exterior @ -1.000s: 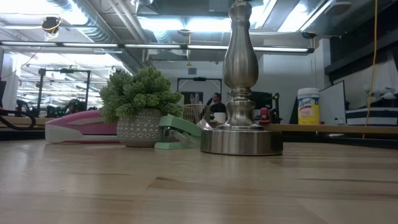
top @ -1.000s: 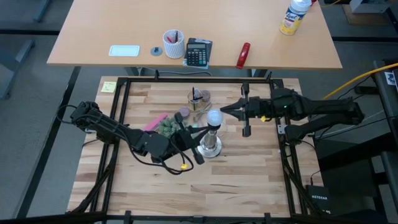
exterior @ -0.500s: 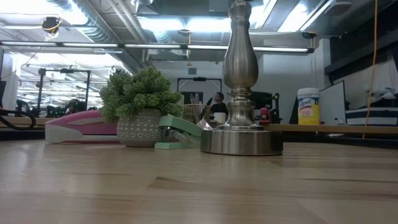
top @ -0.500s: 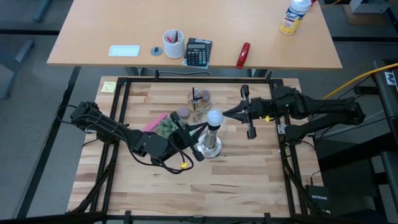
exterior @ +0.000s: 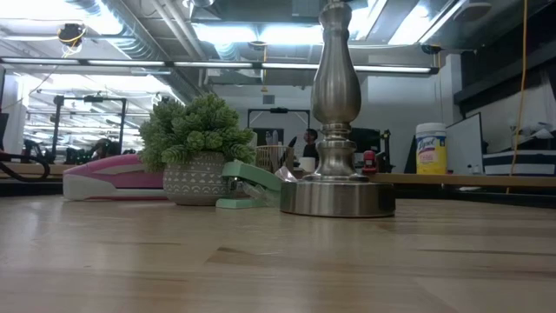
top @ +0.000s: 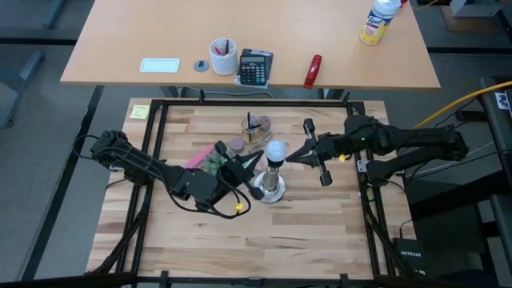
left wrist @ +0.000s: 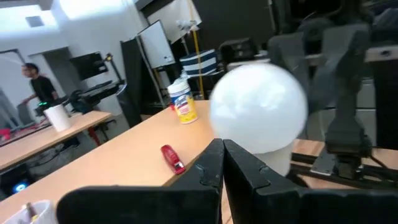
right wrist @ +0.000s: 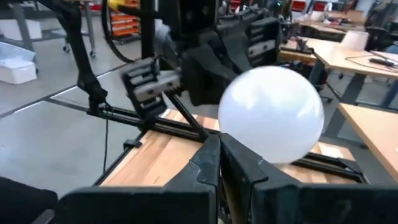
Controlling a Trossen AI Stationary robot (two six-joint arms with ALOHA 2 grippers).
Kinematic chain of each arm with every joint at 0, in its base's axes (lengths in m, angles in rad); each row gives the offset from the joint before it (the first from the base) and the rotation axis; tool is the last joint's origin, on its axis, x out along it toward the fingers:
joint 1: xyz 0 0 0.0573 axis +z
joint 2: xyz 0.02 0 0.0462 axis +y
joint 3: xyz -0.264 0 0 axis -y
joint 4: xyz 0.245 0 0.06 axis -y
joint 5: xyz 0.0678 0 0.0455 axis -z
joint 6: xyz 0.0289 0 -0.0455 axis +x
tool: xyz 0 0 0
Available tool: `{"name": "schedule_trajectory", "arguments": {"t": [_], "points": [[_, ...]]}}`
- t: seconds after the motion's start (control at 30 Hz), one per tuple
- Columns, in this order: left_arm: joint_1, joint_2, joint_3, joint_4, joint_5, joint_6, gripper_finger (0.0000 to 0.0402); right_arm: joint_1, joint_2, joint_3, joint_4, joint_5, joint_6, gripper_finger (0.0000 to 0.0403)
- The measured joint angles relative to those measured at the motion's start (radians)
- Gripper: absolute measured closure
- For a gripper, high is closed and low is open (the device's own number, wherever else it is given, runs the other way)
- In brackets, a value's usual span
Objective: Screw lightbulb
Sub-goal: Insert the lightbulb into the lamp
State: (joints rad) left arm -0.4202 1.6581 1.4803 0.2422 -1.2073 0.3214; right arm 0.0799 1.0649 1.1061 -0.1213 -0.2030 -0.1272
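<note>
The lightbulb, a frosted white globe, sits upright on top of the silver round-based stand in the middle of the table. The low view shows only the stand's stem and base. My left gripper is shut and points level at the bulb from the table's left. My right gripper is shut and points level at it from the right. In the wrist views the bulb fills the space just past each pair of shut fingertips. My left gripper lies with its shut fingertips against the globe's lower left side, coming level from the table's left. The bulb stands upright on the stand. My right gripper lies with its shut fingertips against the globe's lower right side, coming level from the table's right.
A small potted plant, a pink stapler, a green tool and a glass jar stand left of and behind the stand. The near half of the table is bare wood. A desk with a calculator lies beyond.
Both wrists have swung while the arms stayed in place. My left gripper's tip has gone toward the far edge along the bulb's left side. My right gripper's tip has gone toward the near edge along its right side. Both stay shut. The stand has not moved.
</note>
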Motion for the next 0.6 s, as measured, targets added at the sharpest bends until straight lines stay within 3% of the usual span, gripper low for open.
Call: {"name": "schedule_trajectory", "arguments": {"t": [0.37,0.6], "points": [[-0.032,0.0,0.0,0.031,-0.042,0.024,0.04,0.0,-0.107,0.0,0.014,0.031,-0.01,0.0386],[-0.06,0.0,0.0,0.036,0.075,0.014,0.04,-0.001,-0.146,0.001,0.016,0.135,-0.015,0.0386]]}}
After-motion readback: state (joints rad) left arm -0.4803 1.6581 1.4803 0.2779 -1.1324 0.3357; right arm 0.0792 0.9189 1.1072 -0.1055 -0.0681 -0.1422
